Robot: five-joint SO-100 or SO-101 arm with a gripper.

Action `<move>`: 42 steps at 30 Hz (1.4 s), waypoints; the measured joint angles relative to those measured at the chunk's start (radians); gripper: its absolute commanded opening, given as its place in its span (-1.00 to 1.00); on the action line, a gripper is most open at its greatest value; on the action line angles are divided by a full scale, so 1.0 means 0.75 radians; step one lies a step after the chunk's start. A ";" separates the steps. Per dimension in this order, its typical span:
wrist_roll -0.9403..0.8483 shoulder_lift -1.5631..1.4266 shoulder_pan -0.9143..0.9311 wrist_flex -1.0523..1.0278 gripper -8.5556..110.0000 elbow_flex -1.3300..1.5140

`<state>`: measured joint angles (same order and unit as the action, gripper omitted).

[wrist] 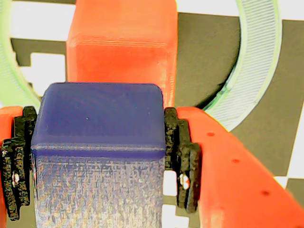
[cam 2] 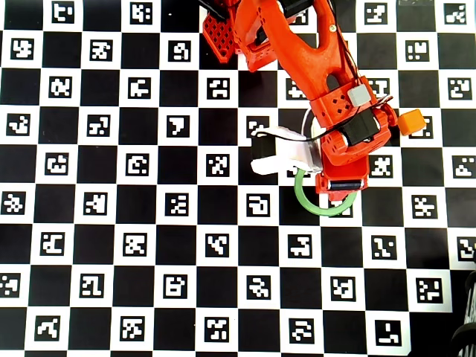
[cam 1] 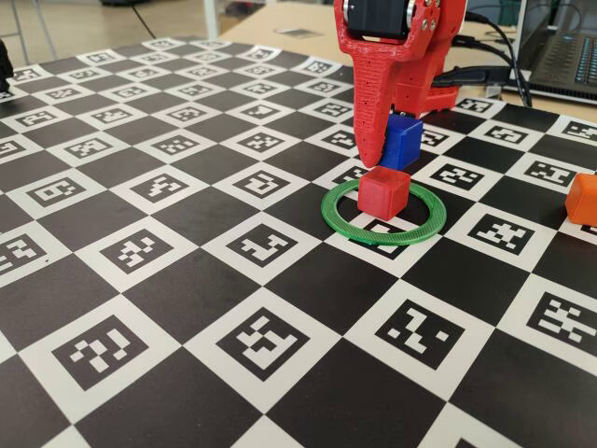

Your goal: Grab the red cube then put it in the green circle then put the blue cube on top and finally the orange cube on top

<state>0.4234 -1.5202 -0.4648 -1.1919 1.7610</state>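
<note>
Fingers (wrist: pixel 99 156): clamped on the small matte dark-blue plastic cube (wrist: pixel 99 118).
Blue cube: held just above the small red plastic cube (cam 1: pixel 383 191).
Red cube: inside the thin green plastic ring (cam 1: pixel 410 229).
Small orange plastic cube (cam 1: pixel 584 198): well apart on the checkered desk (cam 1: pixel 187 280).

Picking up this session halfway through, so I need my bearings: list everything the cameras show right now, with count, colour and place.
red cube: one, red, on the board inside the green circle, under the held cube.
green circle: one, green flat ring, lying on the checkered board around the red cube.
blue cube: one, dark blue, held between the gripper fingers above the red cube; contact with it cannot be told.
orange cube: one, orange, on the board at the right edge of the fixed view, apart from the ring.
marker board: one, black and white squares with printed codes, covering the table.
laptop: one, dark, behind the board, top right of the fixed view.
gripper: one, red with black pads, shut on the blue cube.
</note>
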 measured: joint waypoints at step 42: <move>-0.020 -0.002 0.025 0.072 -0.66 0.092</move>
<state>0.4080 -1.5217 -0.4464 -1.1382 1.8300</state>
